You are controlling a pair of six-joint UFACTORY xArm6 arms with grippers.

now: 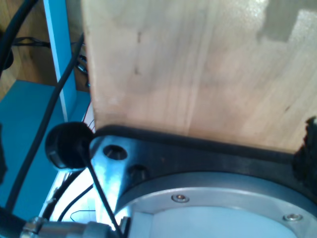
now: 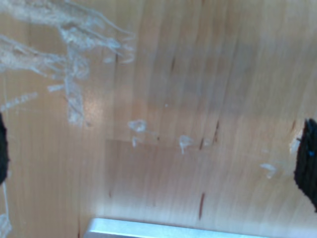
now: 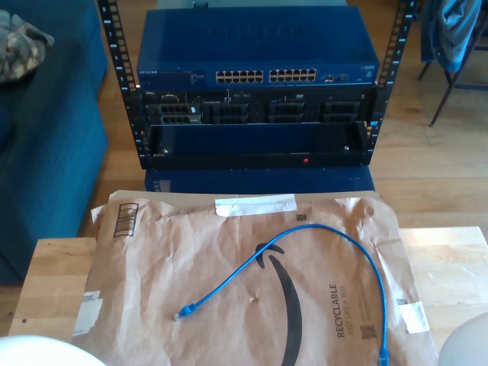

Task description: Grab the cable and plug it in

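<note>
Thin, light, floppy cable [image 3: 320, 232]; best taken just behind the clear plug [image 3: 183, 313]; both hands open.

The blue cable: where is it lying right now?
The blue cable lies loose in an arch on the brown paper mailer on the wooden table, in the exterior view's lower middle, in front of the rack with the blue network switch.

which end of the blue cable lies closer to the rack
The plug toward the exterior view's left; the other end lies lower in that view, farther from the rack.
</note>
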